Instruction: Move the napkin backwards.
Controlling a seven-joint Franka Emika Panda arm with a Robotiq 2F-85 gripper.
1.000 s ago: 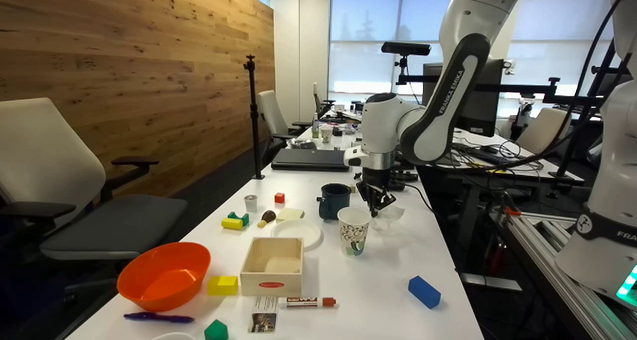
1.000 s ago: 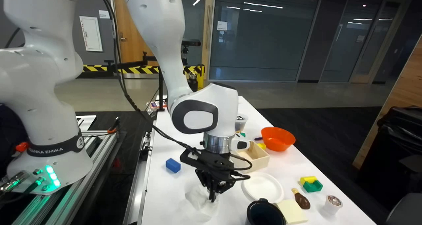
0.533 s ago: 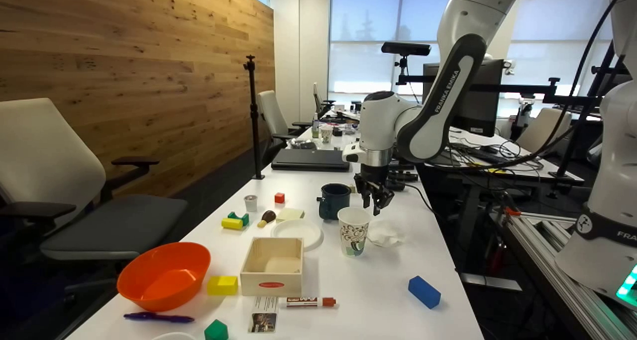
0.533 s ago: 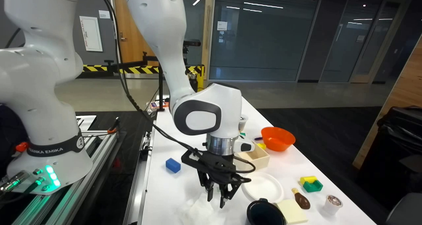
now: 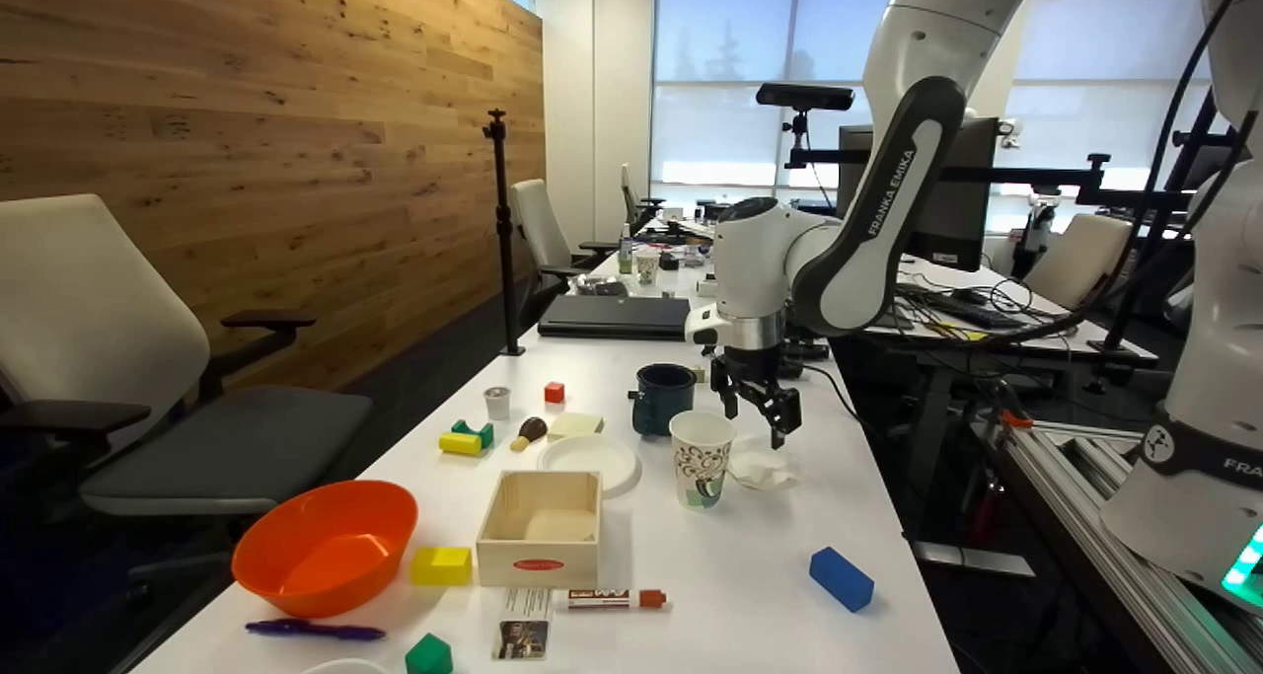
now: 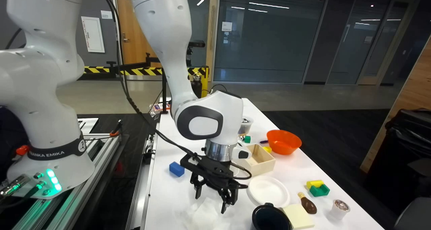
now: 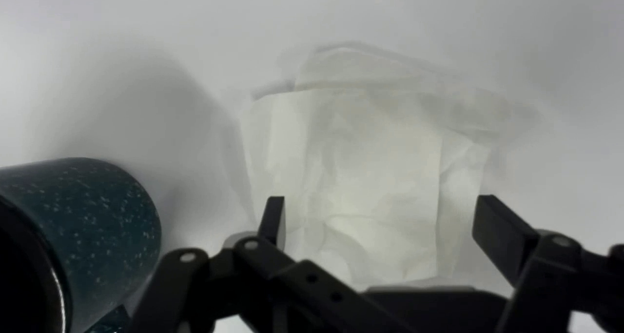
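The rumpled white napkin lies on the counter beneath black fingers spread wide, with a patterned paper cup just beside it, a dark speckled mug nearby, and a blue block farther off near the counter's edge.

Higher than the wooden box, in an exterior view, the arm link reads "FRANKA EMIKA". In both exterior views the base band, well apart from the box, shows it cut short: "RANKA EMIKA" and "FRA". The box's red oval label, and the card and marker beside the box, are too small to read.
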